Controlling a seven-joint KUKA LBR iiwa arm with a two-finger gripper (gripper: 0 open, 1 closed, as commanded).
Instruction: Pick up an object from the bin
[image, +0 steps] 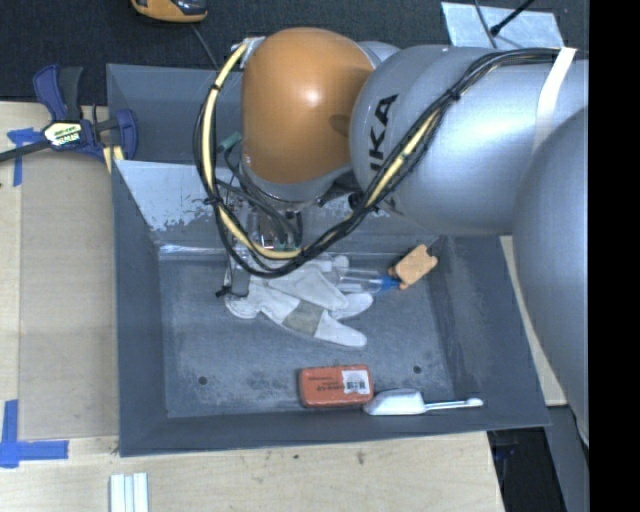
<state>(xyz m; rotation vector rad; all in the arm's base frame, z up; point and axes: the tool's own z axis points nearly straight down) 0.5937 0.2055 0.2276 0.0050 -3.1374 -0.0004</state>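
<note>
Grey metal bin, rectangular, with sloping walls and a flat, scuffed floor. It holds five loose items, spread out rather than heaped.

1. Glove: white and pale grey, lying flat and crumpled about the middle of the floor, somewhat toward the far wall. Its digits point to the view's right. It is the item nearest the gripper.
2. Thin stick: pale with a blue section, pen-like, kind not determinable. It lies just beyond the glove's right part, touching or overlapping it.
3. Tan piece: small, blocky, orange-tan. It sits at the stick's right end, close to the foot of the far wall.
4. Block: red-orange, flat and rectangular, with a white barcode label on its right half. It lies by the near wall, well apart from the glove.
5. Scoop: white, with a thin white handle running to the right. It lies just beside the block's lower right corner, along the foot of the near wall.

Robot: the silver-grey arm enters from the right. A rounded orange cover sits on the wrist, with yellow and black cables looped round it. The gripper is low in the bin beneath the cover, at the glove's left end. The cover and cables hide most of it, so it cannot be told whether it is open or closed, or whether it has hold of the glove.
</note>
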